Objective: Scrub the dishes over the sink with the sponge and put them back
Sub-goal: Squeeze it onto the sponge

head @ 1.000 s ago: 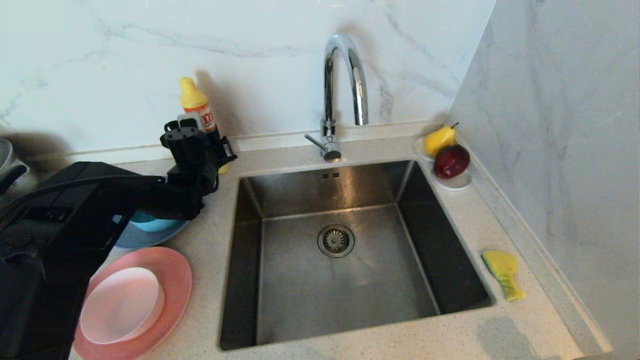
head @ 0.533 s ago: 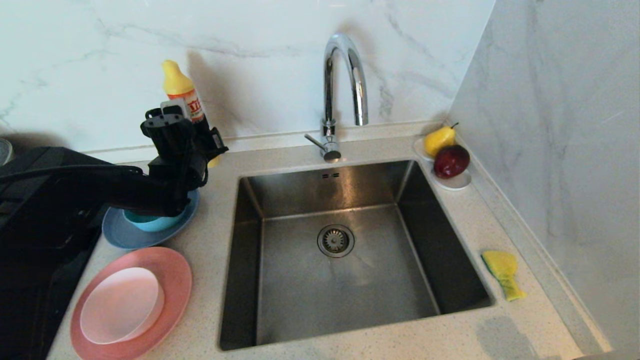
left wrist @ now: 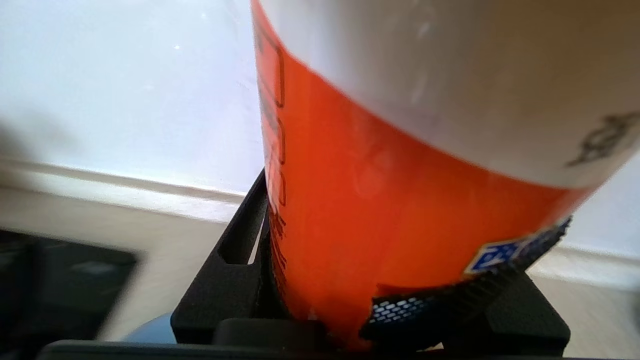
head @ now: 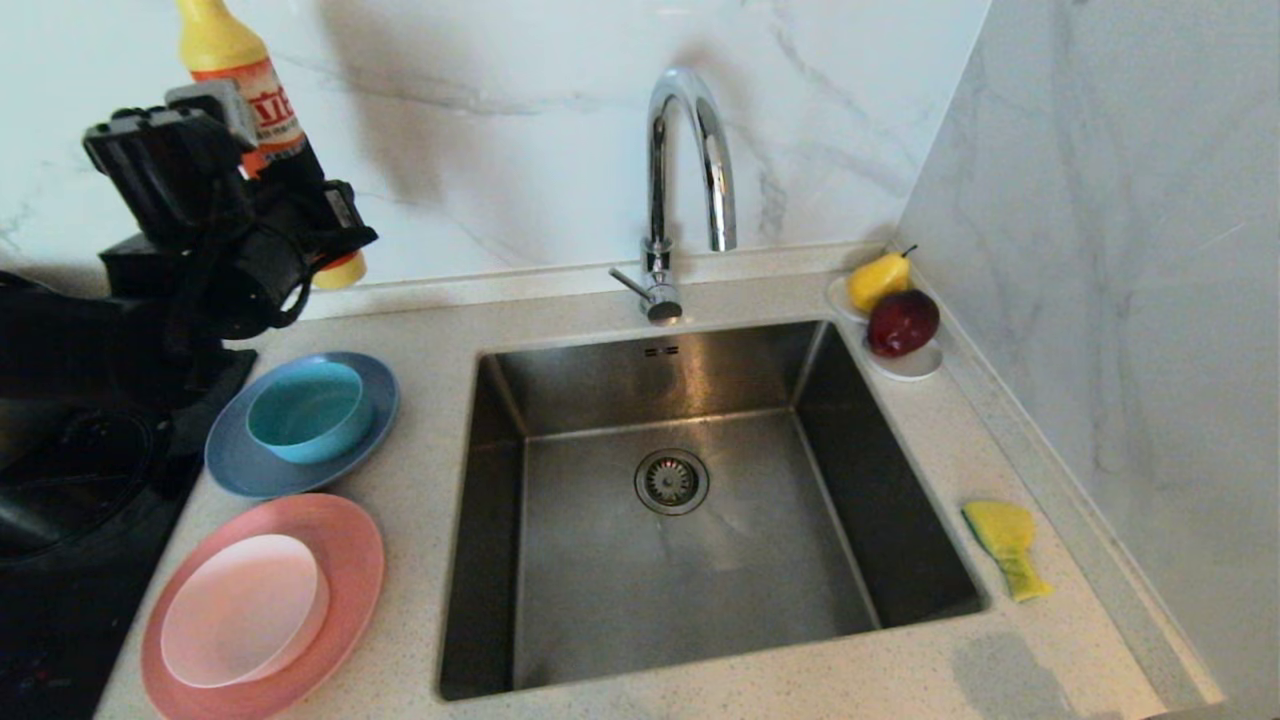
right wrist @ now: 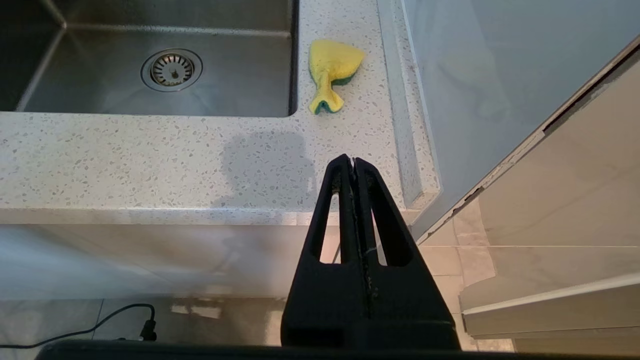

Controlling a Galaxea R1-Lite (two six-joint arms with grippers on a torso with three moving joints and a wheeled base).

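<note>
My left gripper (head: 305,215) is shut on an orange-labelled detergent bottle (head: 240,60) with a yellow top, held tilted high above the counter's back left. In the left wrist view the bottle (left wrist: 400,200) fills the space between the fingers (left wrist: 235,250). Below it a teal bowl (head: 308,410) sits on a grey-blue plate (head: 240,470). Nearer the front, a pale pink bowl (head: 243,608) rests on a salmon-pink plate (head: 350,545). The yellow sponge (head: 1005,545) (right wrist: 330,70) lies crumpled right of the empty sink (head: 600,600). My right gripper (right wrist: 353,161) hangs shut and empty before the counter's front edge.
A chrome faucet (head: 685,170) arches over the sink's back edge. A small white dish (head: 905,365) with a pear and a red fruit stands in the back right corner. A marble wall closes the right side. A black cooktop (head: 60,560) lies at far left.
My left gripper has risen and drawn back to the left with the bottle in it, uncovering the teal bowl and grey-blue plate. The right arm has not moved.
</note>
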